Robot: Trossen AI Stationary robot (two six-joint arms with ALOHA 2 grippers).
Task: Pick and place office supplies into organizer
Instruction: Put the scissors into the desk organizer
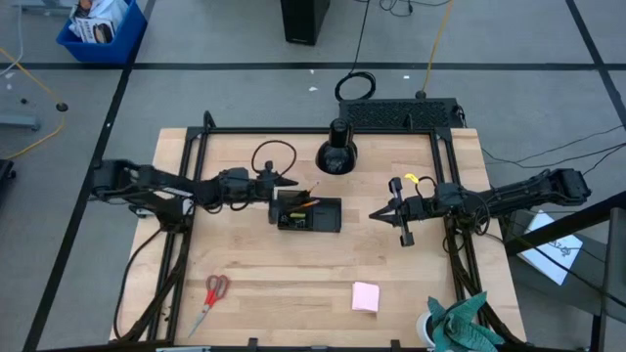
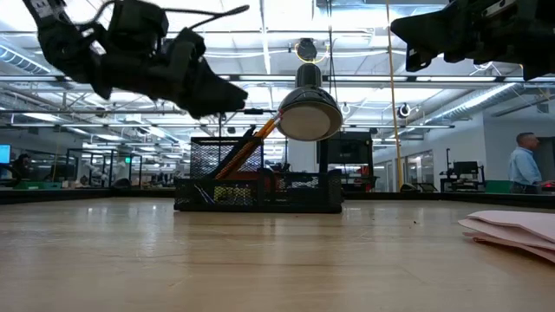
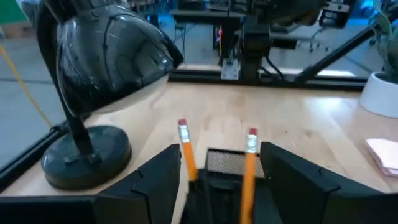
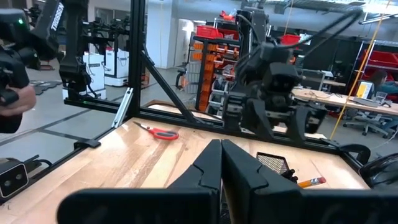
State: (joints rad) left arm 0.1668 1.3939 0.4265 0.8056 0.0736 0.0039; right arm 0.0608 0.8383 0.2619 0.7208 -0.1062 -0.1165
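The left gripper (image 1: 286, 184) hangs above the tall end of the organizer (image 1: 311, 214), near the middle of the tabletop (image 1: 293, 279). In the left wrist view its fingers (image 3: 155, 180) are part open, with two pencils between them and the organizer's mesh below; they hold nothing. Two pencils (image 3: 248, 168) stand leaning in that tall compartment, eraser ends up, both inside the gap between the part-open fingers. From the low view one pencil (image 2: 244, 149) slants up out of the mesh, just under the left gripper (image 2: 212, 91), and I cannot tell whether the two touch.

The right gripper (image 1: 377, 213) hovers above the tabletop, to the right of the organizer and apart from it, pointing toward it. In the right wrist view its fingers (image 4: 211, 163) are pressed together with only a thin seam between them, clenched on nothing.

The organizer sits flat on the tabletop, its taller end toward the left arm. Small dark and yellow-green bits show inside its mesh in the low view.

The scissors (image 1: 213, 293) lie flat near the front left corner of the tabletop, well apart from both grippers. The sticky pad (image 1: 366, 296) lies flat toward the front right, also well clear. A black lamp (image 1: 335, 154) stands behind the organizer, near the back edge.
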